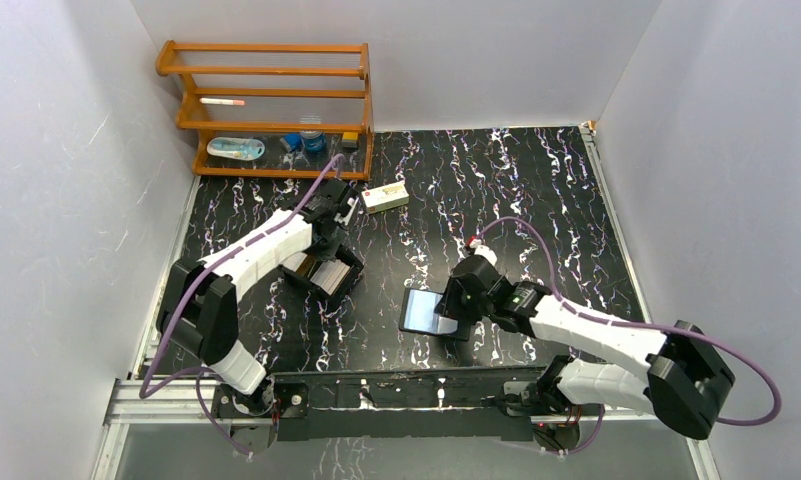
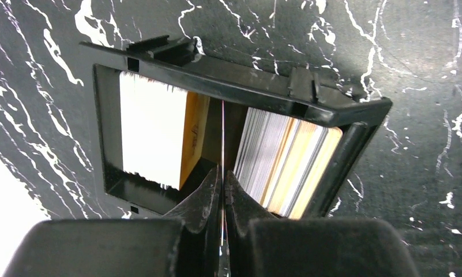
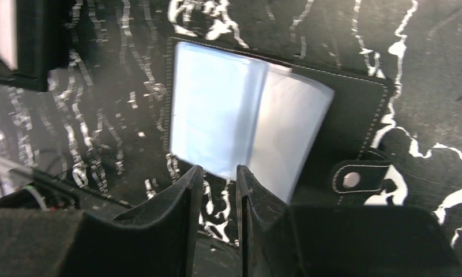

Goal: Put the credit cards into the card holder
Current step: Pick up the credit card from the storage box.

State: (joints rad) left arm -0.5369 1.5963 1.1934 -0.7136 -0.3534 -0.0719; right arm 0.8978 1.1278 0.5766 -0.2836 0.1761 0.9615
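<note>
The left gripper [image 2: 222, 176] is pinched shut on one of the credit cards [image 2: 274, 164] standing upright in the open black box [image 2: 240, 86] at left, while the right gripper [image 3: 220, 176], fingers parted and empty, hovers over the card holder [image 3: 355, 109] lying open near centre.
</note>
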